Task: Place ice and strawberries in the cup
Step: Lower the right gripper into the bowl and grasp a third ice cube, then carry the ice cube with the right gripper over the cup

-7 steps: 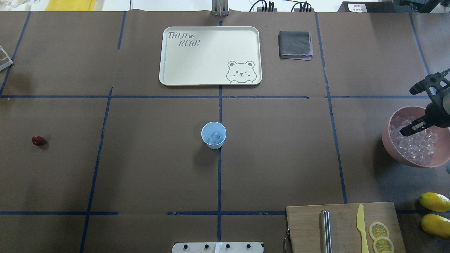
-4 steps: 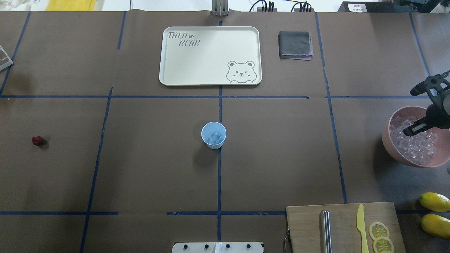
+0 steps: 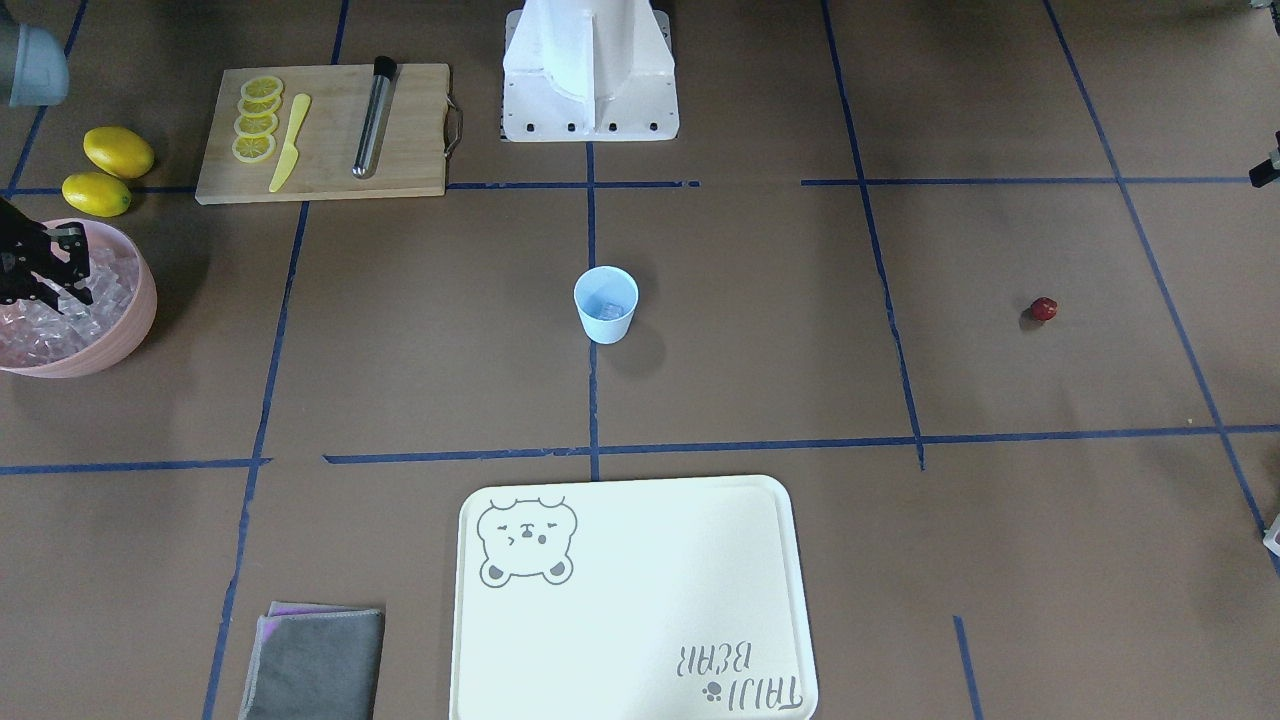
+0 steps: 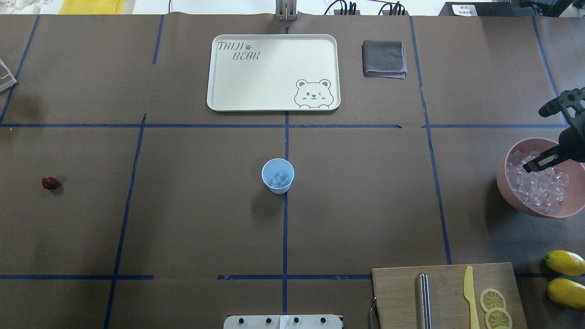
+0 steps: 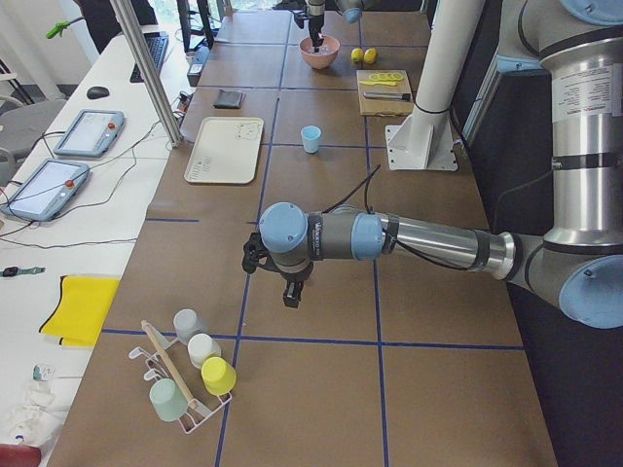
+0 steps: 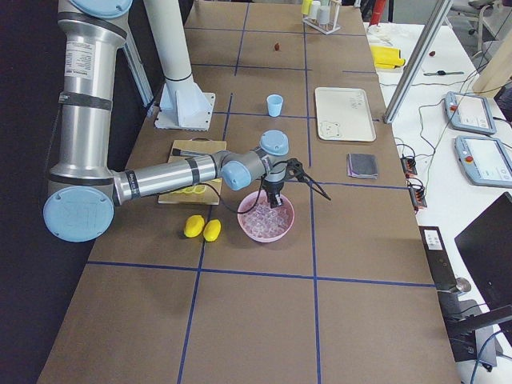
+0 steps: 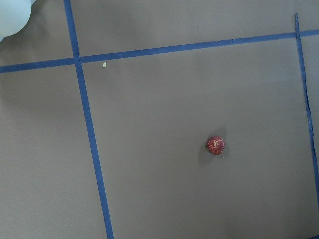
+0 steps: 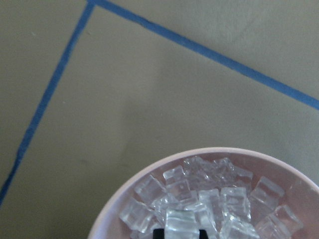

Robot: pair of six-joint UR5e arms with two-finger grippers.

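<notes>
**Front-facing view.** The right end effector (image 3: 60, 288) is inside the pink bowl (image 3: 140, 312) at the table's (image 3: 800, 330) edge, with its tips just above the ice (image 3: 25, 338). The cup (image 3: 606, 305) stands upright at the table's centre, well apart from the bowl, and holds a few cubes. The strawberry (image 3: 1043, 309) lies on bare table on the far side of the cup from the bowl.

**Overhead view.** The right end effector (image 4: 534, 164) is over the ice pile in the bowl (image 4: 502, 180). The cup (image 4: 278, 176) stands on the centre tape line (image 4: 285, 237). The strawberry (image 4: 49, 183) lies near the left edge, well apart from both.

**Left side view.** The left end effector (image 5: 292, 295) points down above the table. Whether it is released or clenched cannot be told. The cup (image 5: 311, 139) stands well beyond it.

**Right side view.** The right end effector (image 6: 276, 200) is over the bowl (image 6: 264, 230).

**Left wrist view.** The strawberry (image 7: 215, 145) lies alone on the table, right of centre. No fingers show.

**Right wrist view.** Two dark fingertips (image 8: 158, 232) flank one cube of ice (image 8: 182, 223) at the bottom edge. The right end effector is clenched on that cube. The remaining cubes lie in the bowl (image 8: 112, 206) beneath.
</notes>
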